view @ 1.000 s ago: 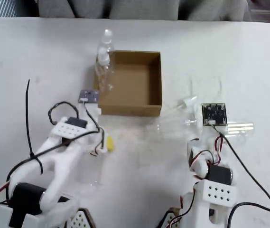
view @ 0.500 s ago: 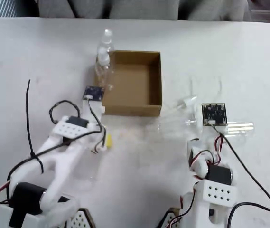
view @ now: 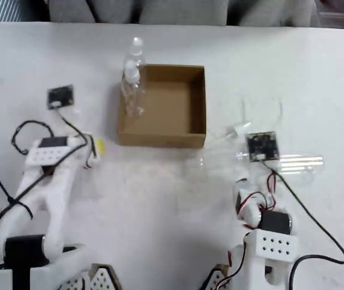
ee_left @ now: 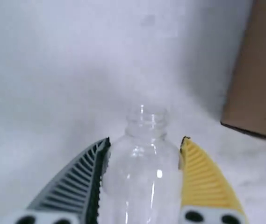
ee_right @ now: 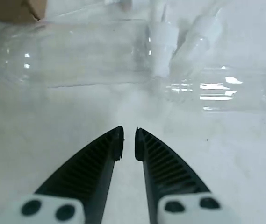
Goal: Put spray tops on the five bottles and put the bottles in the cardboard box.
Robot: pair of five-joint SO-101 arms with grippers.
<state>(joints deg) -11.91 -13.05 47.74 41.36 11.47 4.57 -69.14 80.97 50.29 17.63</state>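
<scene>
In the left wrist view my left gripper point(ee_left: 145, 140) is shut on a clear bottle point(ee_left: 144, 172) with a bare neck and no top. From above, this gripper point(view: 94, 152) sits left of the cardboard box point(view: 165, 130). Two capped bottles point(view: 132, 90) stand at the box's left wall. My right gripper point(ee_right: 128, 133) is shut on nothing, low over the table. Ahead of it lie two clear bottles point(ee_right: 76, 53) point(ee_right: 226, 88) on their sides, with a white spray top point(ee_right: 163, 39) between them.
From above, the lying bottles point(view: 220, 158) point(view: 295, 163) and a spray top point(view: 238, 128) are right of the box. The right arm point(view: 267, 229) stands at the front right. Cables trail from both wrist boards. Bare white table stretches to the far left and far right.
The left arm has swung left, away from the box's front corner, with the bottle in its gripper. The right arm's wrist has shifted slightly left.
</scene>
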